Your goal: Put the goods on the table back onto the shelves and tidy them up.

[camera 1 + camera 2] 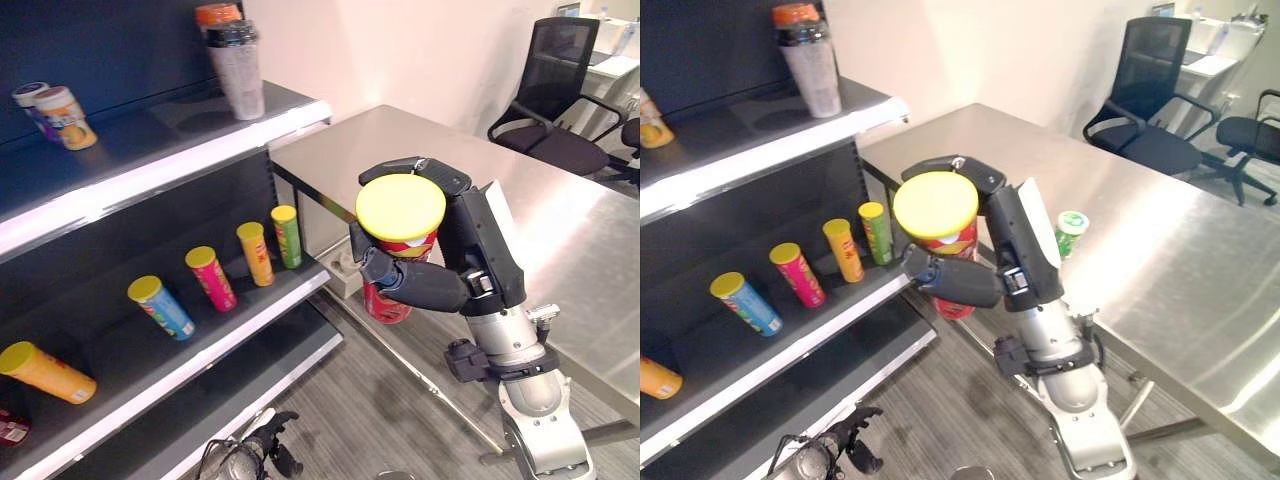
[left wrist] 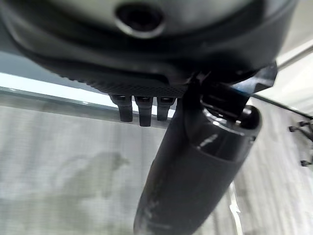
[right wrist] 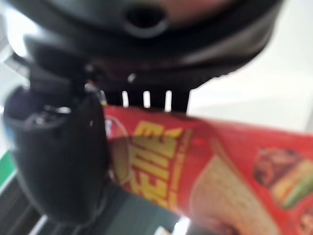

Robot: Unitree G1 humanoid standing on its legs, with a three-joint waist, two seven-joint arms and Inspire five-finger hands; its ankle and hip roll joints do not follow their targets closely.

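A red chip can with a yellow lid (image 1: 402,208) is upright in my right hand (image 1: 476,252), fingers and thumb curled round it. It hangs above the floor between the steel table (image 1: 570,215) and the dark shelves (image 1: 150,175). The right wrist view shows the can's red side (image 3: 195,166) behind the thumb (image 3: 58,156). A green-topped can (image 1: 1070,232) stands on the table just behind that hand. My left hand (image 1: 255,448) hangs low near the floor, fingers relaxed and holding nothing.
Several coloured cans stand on the middle shelf, among them a green one (image 1: 287,236) and a blue one (image 1: 160,307). A clear bottle (image 1: 237,68) and small cans (image 1: 65,117) stand on the top shelf. Black office chairs (image 1: 555,100) stand beyond the table.
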